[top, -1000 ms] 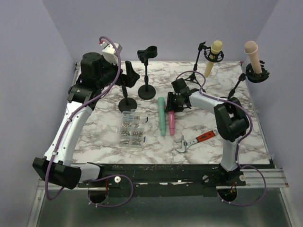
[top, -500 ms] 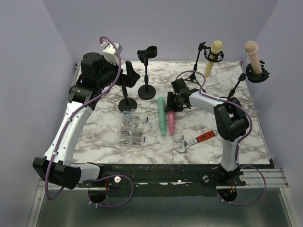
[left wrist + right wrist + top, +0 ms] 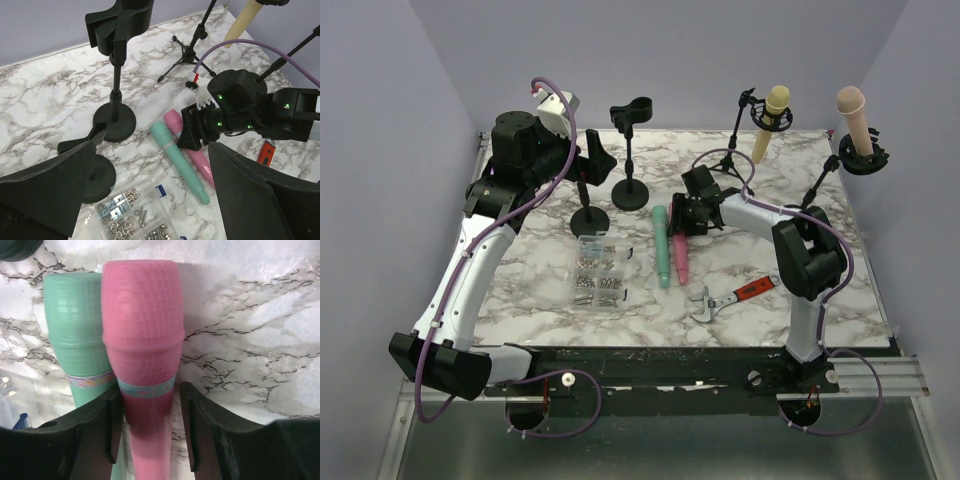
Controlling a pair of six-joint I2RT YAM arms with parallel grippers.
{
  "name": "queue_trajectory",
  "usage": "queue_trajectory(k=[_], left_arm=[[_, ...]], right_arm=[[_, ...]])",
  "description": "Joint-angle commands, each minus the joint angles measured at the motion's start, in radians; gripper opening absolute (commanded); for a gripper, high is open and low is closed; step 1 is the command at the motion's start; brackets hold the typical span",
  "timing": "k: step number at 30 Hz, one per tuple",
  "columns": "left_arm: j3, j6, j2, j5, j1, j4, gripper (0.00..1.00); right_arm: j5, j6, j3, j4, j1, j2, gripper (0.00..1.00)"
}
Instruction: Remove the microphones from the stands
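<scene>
Since the desk [image 3: 860,290] already carries the pink microphone [image 3: 681,258], lying flat beside the green microphone [image 3: 662,250] and clear of any stand, what remains looks like a clean let-go. The right jaws, slightly spread on either side of its neck, should widen evenly and lift straight up without rolling it. Its long axis runs near-to-far, head toward the far edge; the left jaws hang wide apart, empty.
</scene>
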Motion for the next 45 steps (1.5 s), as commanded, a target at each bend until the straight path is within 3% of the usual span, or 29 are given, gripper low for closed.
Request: queue_trajectory(k=[1,16,23,27,31,38,41,45], left_arm=[[-0.014,0.005,-0.004,-0.010,-0.009,0.018,0.98],[-0.019,-0.027,0.018,0.028,-0.017,0.038,0.99],[-0.013,-0.154,0.026,0.071,-0.013,0.096,0.99],[0.004,-0.355,0.059,0.160,0.037,0.155,0.99],[-0.066,-0.683,0.100,0.278,0.130,0.361,0.97],[-0.141,-1.125,0.224,0.313,0.180,0.693,0.96],[-0.130,-1.232,0.285,0.312,0.173,0.770,0.96],[-0.104,-1.236,0.322,0.236,0.166,0.745,0.97]], right_arm=[[0.044,-0.010,-0.028,-0.005,-0.003,-0.019,0.56],[0.037,-0.027,-0.022,-0.012,-0.003,-0.110,0.58],[0.010,-0.049,-0.029,0.001,-0.003,-0.187,0.69],[-0.010,-0.075,-0.059,0.037,-0.002,-0.260,0.80],[-0.014,-0.087,-0.103,0.080,-0.002,-0.335,0.89],[-0.058,-0.082,-0.160,0.129,-0.002,-0.402,0.90],[-0.065,-0.081,-0.183,0.142,-0.001,-0.425,0.91],[-0.062,-0.082,-0.208,0.153,-0.001,-0.455,0.91]])
